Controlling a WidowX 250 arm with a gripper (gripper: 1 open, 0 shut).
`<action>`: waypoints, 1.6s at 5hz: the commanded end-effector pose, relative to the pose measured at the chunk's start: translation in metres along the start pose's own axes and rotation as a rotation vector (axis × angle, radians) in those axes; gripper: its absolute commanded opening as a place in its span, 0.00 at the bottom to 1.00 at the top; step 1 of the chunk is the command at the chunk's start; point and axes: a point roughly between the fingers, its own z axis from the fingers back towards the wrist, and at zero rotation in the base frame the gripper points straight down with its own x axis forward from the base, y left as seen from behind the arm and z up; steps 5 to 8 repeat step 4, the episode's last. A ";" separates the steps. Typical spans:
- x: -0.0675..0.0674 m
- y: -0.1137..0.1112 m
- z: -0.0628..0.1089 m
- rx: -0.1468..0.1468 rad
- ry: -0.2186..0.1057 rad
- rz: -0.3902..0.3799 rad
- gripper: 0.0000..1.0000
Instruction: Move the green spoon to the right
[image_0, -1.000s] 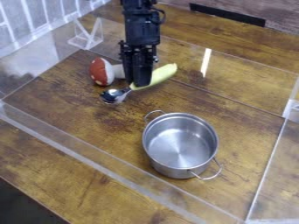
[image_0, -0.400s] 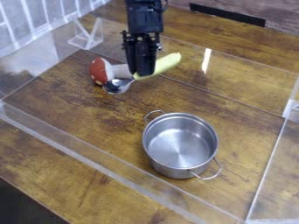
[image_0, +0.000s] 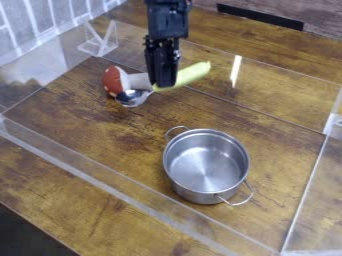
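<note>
The green spoon (image_0: 189, 74) is held tilted above the wooden table, its yellow-green handle sticking out up and to the right of my fingers. Its silver bowl (image_0: 132, 97) hangs low at the left, in front of the red-and-white toy. My black gripper (image_0: 162, 82) comes down from above onto the bowl end of the handle and is shut on the green spoon. The part of the handle between the fingers is hidden.
A red-and-white rounded toy (image_0: 118, 79) sits just left of the spoon's bowl. A steel pot (image_0: 207, 165) with two handles stands in front, toward the right. A clear plastic wall (image_0: 120, 190) rings the wooden table (image_0: 80, 130).
The gripper has moved up and back, and the spoon has moved with it: the handle end moved up and away, and the bowl shifted slightly toward the toy.
</note>
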 end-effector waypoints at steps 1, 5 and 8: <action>0.003 0.007 0.023 0.053 -0.059 -0.034 0.00; 0.011 0.012 0.014 0.019 -0.087 -0.034 0.00; 0.011 0.012 0.014 0.019 -0.087 -0.034 0.00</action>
